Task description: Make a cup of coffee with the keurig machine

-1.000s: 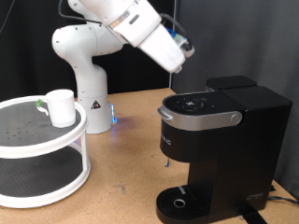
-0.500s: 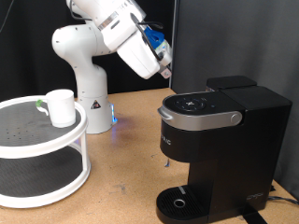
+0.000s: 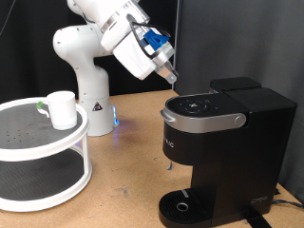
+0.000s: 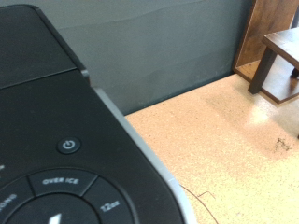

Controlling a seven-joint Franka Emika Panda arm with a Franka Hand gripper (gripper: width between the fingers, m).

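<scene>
The keurig machine [image 3: 223, 142] stands at the exterior view's right, its silver-grey lid handle [image 3: 201, 119] down and its round drip tray [image 3: 185, 204] bare. The white cup [image 3: 62, 107] stands on the top tier of a white round rack [image 3: 38, 147] at the left, far from the machine. My gripper [image 3: 171, 80] hangs just above the machine's top at its left rear, fingers pointing down, drawn to a narrow tip and holding nothing. The wrist view shows the machine's black top [image 4: 56, 112] close up with its power button [image 4: 67, 146]; no fingers show there.
The cup on the rack has some green on its handle. The white robot base [image 3: 85, 76] stands behind, with a blue light at its foot. The wrist view shows a wooden stand [image 4: 280, 56] beyond the tabletop [image 4: 234, 140].
The arm has shifted slightly and its wrist has turned, so more of its blue part now shows.
</scene>
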